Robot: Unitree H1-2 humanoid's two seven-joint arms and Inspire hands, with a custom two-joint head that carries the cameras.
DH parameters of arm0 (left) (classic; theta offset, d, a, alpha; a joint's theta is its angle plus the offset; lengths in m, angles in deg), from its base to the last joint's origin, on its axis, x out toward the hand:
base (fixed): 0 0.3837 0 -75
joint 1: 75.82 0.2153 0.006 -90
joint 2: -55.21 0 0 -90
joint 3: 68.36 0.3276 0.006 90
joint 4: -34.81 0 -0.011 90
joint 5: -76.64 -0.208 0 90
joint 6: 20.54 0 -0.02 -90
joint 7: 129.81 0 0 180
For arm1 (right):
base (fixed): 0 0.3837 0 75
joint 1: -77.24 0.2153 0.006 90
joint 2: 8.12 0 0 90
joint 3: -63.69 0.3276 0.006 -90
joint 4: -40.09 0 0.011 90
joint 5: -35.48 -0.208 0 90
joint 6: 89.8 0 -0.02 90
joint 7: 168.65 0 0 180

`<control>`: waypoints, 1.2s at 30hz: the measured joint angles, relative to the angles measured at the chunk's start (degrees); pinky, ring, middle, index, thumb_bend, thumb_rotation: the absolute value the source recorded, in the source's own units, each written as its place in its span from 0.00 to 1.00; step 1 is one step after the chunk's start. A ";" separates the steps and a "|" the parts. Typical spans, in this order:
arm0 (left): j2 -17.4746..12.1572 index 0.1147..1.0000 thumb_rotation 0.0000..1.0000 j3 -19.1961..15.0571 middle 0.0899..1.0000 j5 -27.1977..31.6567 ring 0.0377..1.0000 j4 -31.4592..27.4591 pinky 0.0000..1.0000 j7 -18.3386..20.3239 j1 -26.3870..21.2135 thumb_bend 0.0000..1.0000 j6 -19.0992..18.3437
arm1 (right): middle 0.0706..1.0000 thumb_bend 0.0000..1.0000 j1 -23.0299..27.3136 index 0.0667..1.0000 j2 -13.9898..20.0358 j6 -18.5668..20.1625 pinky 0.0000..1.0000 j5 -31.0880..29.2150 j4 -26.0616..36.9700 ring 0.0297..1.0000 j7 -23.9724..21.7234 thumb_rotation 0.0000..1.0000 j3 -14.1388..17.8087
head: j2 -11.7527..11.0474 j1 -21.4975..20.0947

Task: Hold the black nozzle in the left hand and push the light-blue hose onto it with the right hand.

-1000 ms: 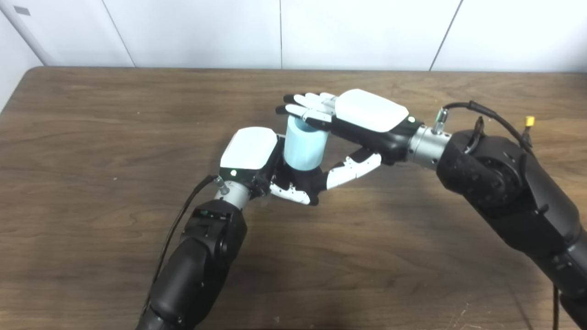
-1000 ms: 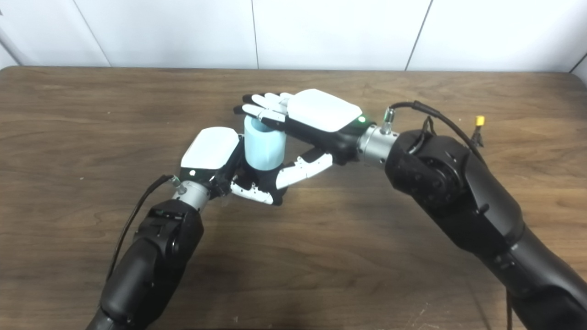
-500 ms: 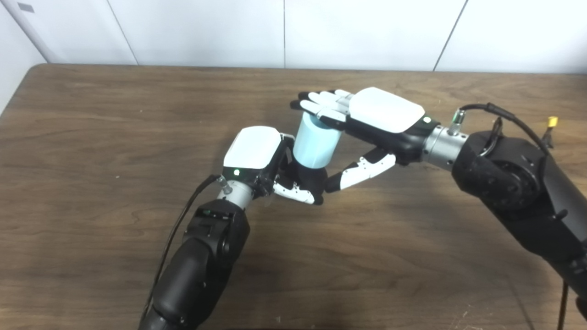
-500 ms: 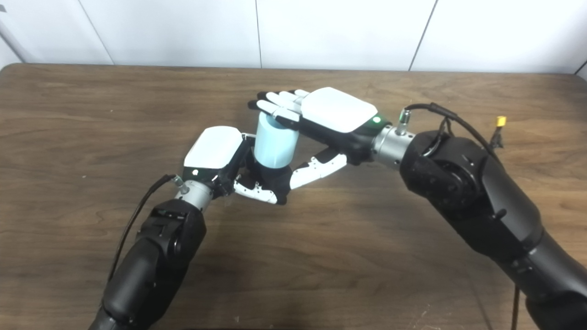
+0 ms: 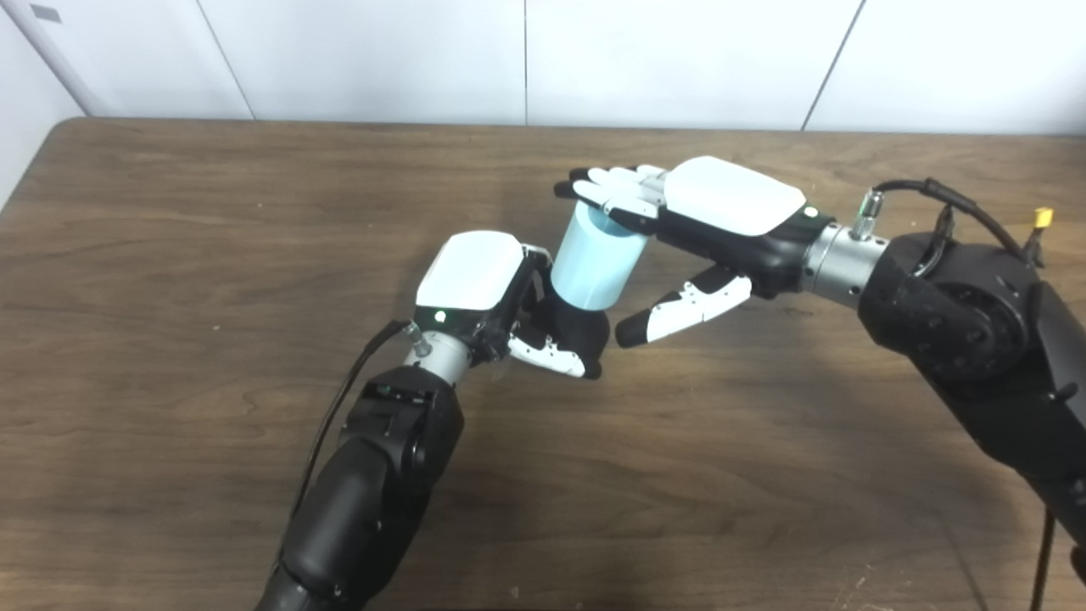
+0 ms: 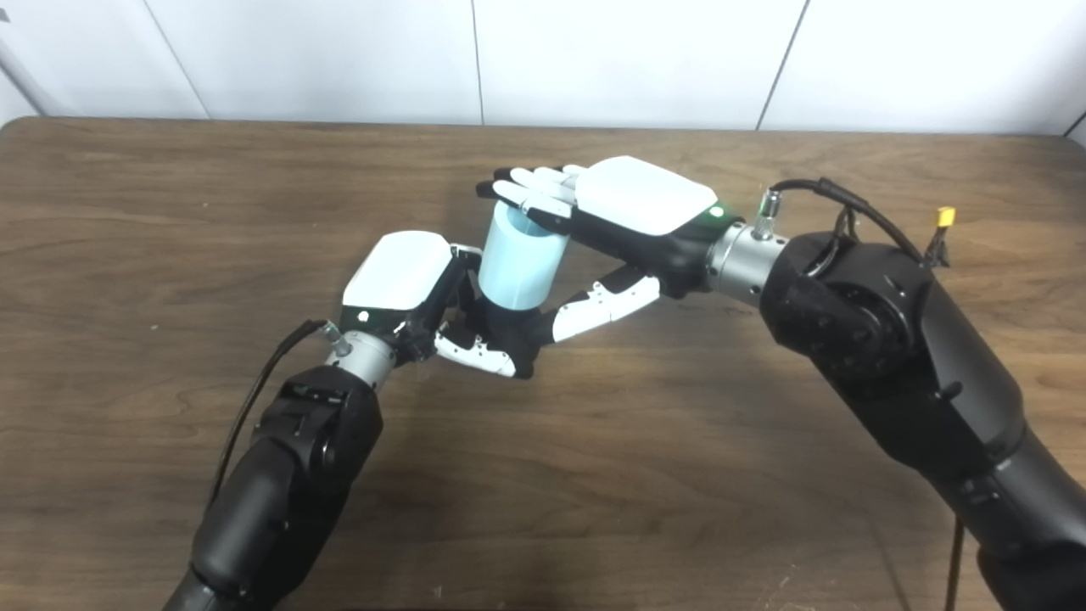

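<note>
A: Over the brown table [image 5: 170, 255], your left hand [image 5: 501, 297] has its fingers curled around the black nozzle [image 5: 581, 327]. Only the nozzle's dark lower part shows; the rest is hidden by the fingers and by the light-blue hose [image 5: 598, 263] seated on top, tilted toward the right.

B: And your right hand [image 5: 679, 221]?

A: Fingers spread flat, resting on the hose's top rim. The thumb [image 5: 679, 310] points down-left and grips nothing. Whether the palm also touches the rim, you cannot tell.

B: Do the 2 views differ?

A: In the left eye view the thumb tip stands just clear of the nozzle. In the right eye view [image 6: 594, 310] it appears to touch the left hand's fingers. Both arms are cut off at the bottom edge.
</note>
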 measured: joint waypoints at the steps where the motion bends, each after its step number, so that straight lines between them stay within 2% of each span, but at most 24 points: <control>1: -0.01 0.42 0.00 0.08 0.41 0.00 0.46 0.00 0.38 0.07 0.01 0.52 0.02 | 0.98 0.68 0.00 0.96 -0.01 0.09 0.97 0.01 0.24 0.99 -0.24 1.00 0.02 | 0.00 -0.09; 7: 0.01 0.42 0.00 0.18 0.42 -0.13 0.48 0.00 0.39 0.58 0.01 0.52 -0.01 | 0.97 0.67 -0.01 0.96 -0.26 0.35 0.98 1.19 1.28 0.99 -1.33 1.00 -0.20 | 0.09 -0.09; 13: -0.01 0.42 0.00 0.37 0.44 -0.58 0.48 0.00 0.40 0.93 0.04 0.52 0.04 | 0.97 0.68 -0.31 0.95 -1.94 -0.52 0.96 2.82 1.89 0.97 -1.45 1.00 -1.33 | 0.18 -0.09; 18: -0.01 0.42 0.00 0.45 0.40 -0.92 0.47 0.00 0.39 0.96 0.05 0.52 0.07 | 0.99 0.71 -0.24 0.96 -2.17 -0.40 0.97 4.27 2.11 1.00 -1.54 1.00 -2.59 | 0.18 0.00; 24: -0.06 0.42 0.00 0.30 0.37 -0.88 0.44 0.00 0.36 0.94 0.11 0.52 0.05 | 1.00 0.70 -0.10 0.98 -2.62 -0.67 1.00 6.81 1.80 1.00 -1.52 1.00 -3.92 | 0.53 0.09; 28: -0.06 0.42 0.00 -0.08 0.37 -0.88 0.45 -0.01 0.37 1.18 0.24 0.52 -0.27 | 1.00 0.71 1.16 0.98 -3.26 -0.66 1.00 8.68 0.51 1.00 -1.47 1.00 -5.26 | 1.41 0.00; 32: -0.01 0.43 0.00 -0.50 0.37 -1.05 0.45 -0.68 0.36 3.28 0.00 0.52 -0.75 | 1.00 0.70 1.84 0.97 -3.38 -0.32 1.00 8.71 0.07 1.00 -1.48 1.00 -5.59 | 4.82 0.44; 36: -0.01 0.43 0.00 -0.69 0.39 -1.55 0.46 -1.80 0.37 5.40 -0.05 0.52 -1.44 | 1.00 0.70 1.97 0.96 -3.38 -0.12 1.00 8.55 0.13 1.00 -1.48 1.00 -5.61 | 5.98 0.62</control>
